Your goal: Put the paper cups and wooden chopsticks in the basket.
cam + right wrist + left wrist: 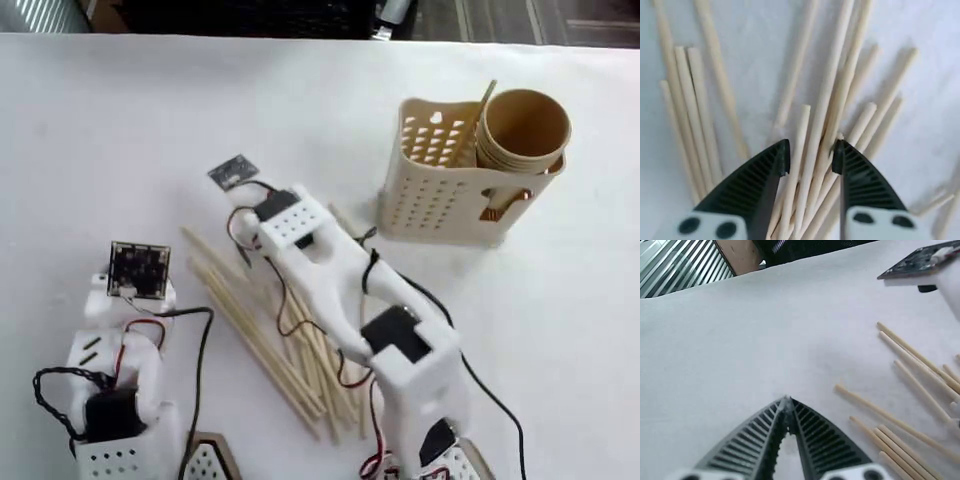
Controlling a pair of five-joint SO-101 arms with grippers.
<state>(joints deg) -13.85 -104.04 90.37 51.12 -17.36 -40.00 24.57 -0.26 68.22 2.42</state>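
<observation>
Several wooden chopsticks (830, 90) lie within the spread-apart right hand (811, 145).

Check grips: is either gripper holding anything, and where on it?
Nothing is held. The left gripper is shut on nothing over the table. The right gripper is open, straddling chopsticks near their ends, not clamped.

A white counter (120, 120) spreads wide; beyond its far edge stand pale slats (675, 265) and a wooden panel (740, 255).
</observation>
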